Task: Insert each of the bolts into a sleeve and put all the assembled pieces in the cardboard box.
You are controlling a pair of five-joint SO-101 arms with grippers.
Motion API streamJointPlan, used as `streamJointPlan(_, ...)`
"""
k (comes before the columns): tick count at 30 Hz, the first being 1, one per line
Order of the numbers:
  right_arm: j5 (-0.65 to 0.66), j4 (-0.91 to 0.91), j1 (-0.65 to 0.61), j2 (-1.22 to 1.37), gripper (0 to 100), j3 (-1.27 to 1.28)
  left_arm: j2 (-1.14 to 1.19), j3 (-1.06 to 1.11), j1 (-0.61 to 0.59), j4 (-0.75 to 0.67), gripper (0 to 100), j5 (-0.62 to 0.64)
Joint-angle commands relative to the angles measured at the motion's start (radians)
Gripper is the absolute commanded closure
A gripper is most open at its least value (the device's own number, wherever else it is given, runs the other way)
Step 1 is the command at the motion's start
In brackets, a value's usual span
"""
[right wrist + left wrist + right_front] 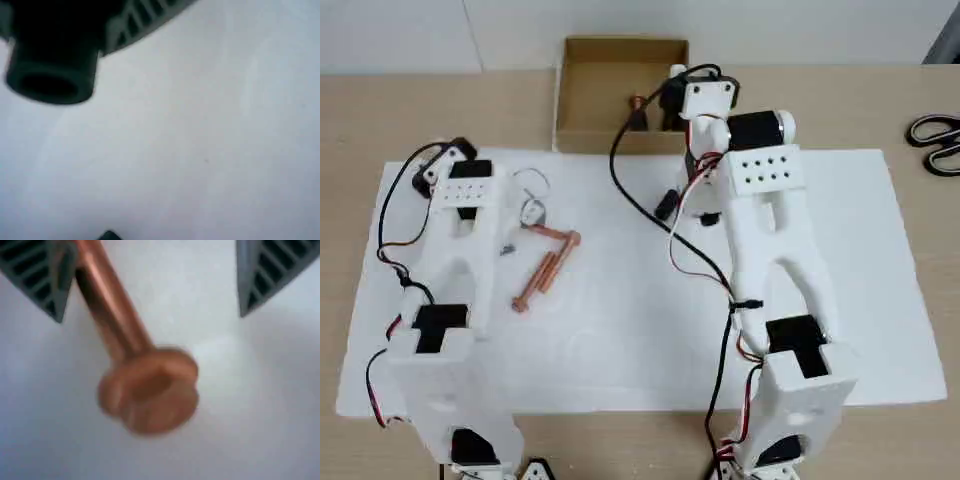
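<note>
Three copper bolts lie on the white sheet: one point(555, 236) just in front of my left gripper point(532, 205), two more point(538, 280) side by side nearer the arm's base. The left wrist view has the first bolt point(145, 385) head-on, its shaft running up between the open fingers point(55, 290), close to one of them. My right gripper point(670, 205) hangs over the sheet below the cardboard box point(565, 100), shut on a black sleeve point(50, 75) whose open end shows. A bolt with a sleeve point(638, 108) lies inside the box.
The white sheet point(620, 340) covers most of the table between and in front of the arms. Scissors point(935, 140) lie on the wood at the far right. Red and black cables point(650, 215) hang from the right arm over the sheet.
</note>
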Motion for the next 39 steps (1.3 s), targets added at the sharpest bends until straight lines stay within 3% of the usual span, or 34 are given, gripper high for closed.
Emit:
streamJointPlan(1,0.008,0.002,0.008,-0.067,99.5,-0.029,0.0,-0.058,-0.026,-0.014,79,0.006)
streamJointPlan(6,0.006,0.002,0.008,-0.067,99.5,-0.029,0.002,-0.058,-0.025,-0.015,80,0.006)
streamJointPlan(14,0.006,0.004,0.008,-0.067,99.5,-0.029,0.005,-0.044,-0.018,-0.051,94,0.002)
streamJointPlan(24,0.006,0.005,0.008,-0.067,99.5,-0.029,0.002,-0.033,-0.017,-0.064,94,-0.002)
streamJointPlan(39,0.006,0.008,0.008,-0.002,99.5,-0.029,0.002,-0.11,0.068,-0.058,94,-0.215)
